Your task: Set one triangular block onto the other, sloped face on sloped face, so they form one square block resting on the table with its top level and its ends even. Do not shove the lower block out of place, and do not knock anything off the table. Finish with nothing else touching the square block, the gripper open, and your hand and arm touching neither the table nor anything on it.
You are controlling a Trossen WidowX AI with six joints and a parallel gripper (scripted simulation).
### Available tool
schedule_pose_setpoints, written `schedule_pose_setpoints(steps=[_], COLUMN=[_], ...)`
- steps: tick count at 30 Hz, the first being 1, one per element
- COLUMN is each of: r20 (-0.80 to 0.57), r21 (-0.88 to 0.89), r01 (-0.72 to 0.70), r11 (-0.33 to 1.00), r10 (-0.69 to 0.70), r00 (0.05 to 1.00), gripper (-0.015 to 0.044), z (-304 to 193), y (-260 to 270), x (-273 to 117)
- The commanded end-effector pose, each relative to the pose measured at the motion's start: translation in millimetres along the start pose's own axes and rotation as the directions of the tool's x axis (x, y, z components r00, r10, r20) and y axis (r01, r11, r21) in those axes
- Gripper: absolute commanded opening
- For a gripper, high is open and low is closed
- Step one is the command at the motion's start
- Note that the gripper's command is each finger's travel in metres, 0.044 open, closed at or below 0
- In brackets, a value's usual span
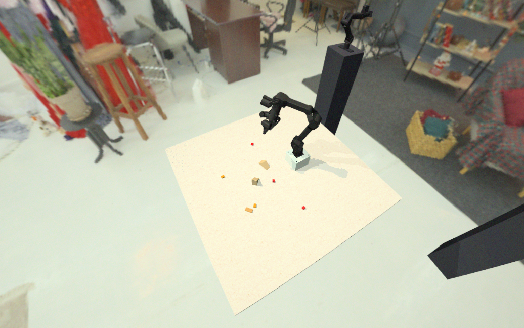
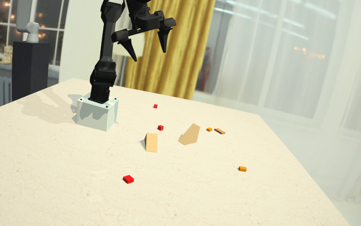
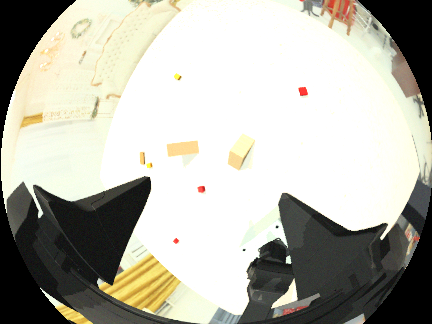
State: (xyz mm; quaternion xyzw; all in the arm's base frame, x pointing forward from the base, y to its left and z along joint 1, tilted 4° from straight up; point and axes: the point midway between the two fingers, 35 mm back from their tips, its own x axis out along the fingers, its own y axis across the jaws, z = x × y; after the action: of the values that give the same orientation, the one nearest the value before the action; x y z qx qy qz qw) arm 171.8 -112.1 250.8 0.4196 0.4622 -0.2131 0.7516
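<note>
One triangular block (image 1: 264,165) (image 2: 151,143) (image 3: 242,150) rests on the table (image 1: 290,239) (image 2: 170,197), nearer the arm's base. The other triangular block (image 1: 255,181) (image 2: 191,135) (image 3: 183,148) rests a short gap away, turned at a different angle. The blocks do not touch. My gripper (image 1: 263,123) (image 2: 150,56) (image 3: 216,192) is wide open and empty, high above the table. Its two fingers frame the lower part of the wrist view. The faces under the blocks are hidden.
A small red cube (image 1: 273,180) (image 2: 160,127) (image 3: 201,189) lies close to both blocks. Two more red pieces and several small orange pieces lie scattered around. The pale base box (image 1: 295,162) (image 2: 93,117) carries my arm.
</note>
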Motion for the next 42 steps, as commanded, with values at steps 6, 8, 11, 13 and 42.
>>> schedule_pose_setpoints(steps=[6,8,11,13,42], r20=[-0.346,-0.409,-0.504,-0.566,-0.777], r21=[0.122,0.140,0.176,0.201,0.248], r01=[0.116,0.148,0.200,0.239,0.411], r11=[0.986,0.979,0.964,0.950,0.877], r10=[-0.068,-0.079,-0.087,-0.087,-0.073], r00=[0.936,0.909,0.859,0.820,0.625], gripper=[0.0440,0.0440,0.0440,0.0440,0.0440], z=[44,49,54,55,-25], y=[-14,-17,-22,-25,-51], x=[84,105,135,154,284])
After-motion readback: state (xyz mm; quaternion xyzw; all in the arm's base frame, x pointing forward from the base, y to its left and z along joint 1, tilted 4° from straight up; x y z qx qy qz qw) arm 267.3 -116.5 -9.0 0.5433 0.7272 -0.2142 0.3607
